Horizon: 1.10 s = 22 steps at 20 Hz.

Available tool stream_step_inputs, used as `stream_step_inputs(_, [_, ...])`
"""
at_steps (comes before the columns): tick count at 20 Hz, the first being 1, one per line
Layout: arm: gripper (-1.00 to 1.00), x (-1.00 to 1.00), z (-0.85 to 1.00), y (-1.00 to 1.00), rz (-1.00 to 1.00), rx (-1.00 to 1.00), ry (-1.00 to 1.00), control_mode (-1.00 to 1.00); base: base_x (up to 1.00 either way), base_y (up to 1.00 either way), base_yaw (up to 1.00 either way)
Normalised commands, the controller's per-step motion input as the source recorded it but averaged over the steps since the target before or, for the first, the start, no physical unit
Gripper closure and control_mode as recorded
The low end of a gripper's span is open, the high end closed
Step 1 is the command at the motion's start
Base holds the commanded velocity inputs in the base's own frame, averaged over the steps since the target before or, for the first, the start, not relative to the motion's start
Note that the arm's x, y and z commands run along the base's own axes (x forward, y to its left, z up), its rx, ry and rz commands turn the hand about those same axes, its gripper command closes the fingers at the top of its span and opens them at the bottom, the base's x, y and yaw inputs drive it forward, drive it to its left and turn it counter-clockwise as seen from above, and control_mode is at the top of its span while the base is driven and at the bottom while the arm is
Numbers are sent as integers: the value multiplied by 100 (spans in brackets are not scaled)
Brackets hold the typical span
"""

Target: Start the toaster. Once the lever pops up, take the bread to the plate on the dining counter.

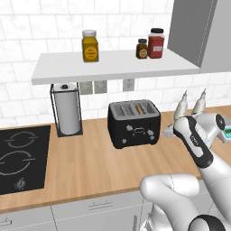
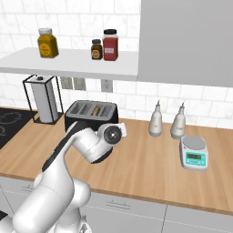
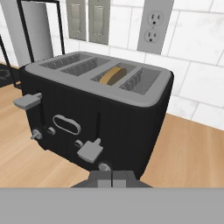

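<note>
The bread (image 3: 111, 76) sits sunk in a toaster (image 3: 94, 118) slot, showing just its top edge; the cooktop (image 1: 20, 158) is cut by the frame's left edge.

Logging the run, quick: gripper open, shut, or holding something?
Gripper: shut, holding nothing, just below the toaster's lowered lever.

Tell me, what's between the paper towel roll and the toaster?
Nothing: in the left base view, just bare wooden counter lies between the paper towel roll and the toaster.
</note>
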Motion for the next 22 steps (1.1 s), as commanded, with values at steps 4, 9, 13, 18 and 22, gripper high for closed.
stream_step_inputs(4, [100,0,-3,0,0,0,0,-100,0,0,0])
stream_step_inputs(9, [100,0,-1,0,0,0,0,-100,0,0,0])
stream_step_inputs(13, [100,0,-2,-5,0,0,0,-100,0,0,0])
stream_step_inputs(18, [100,-2,0,-1,0,0,-2,-100,0,0,0])
stream_step_inputs(22, [100,-1,0,-15,0,0,-8,-100,0,0,0])
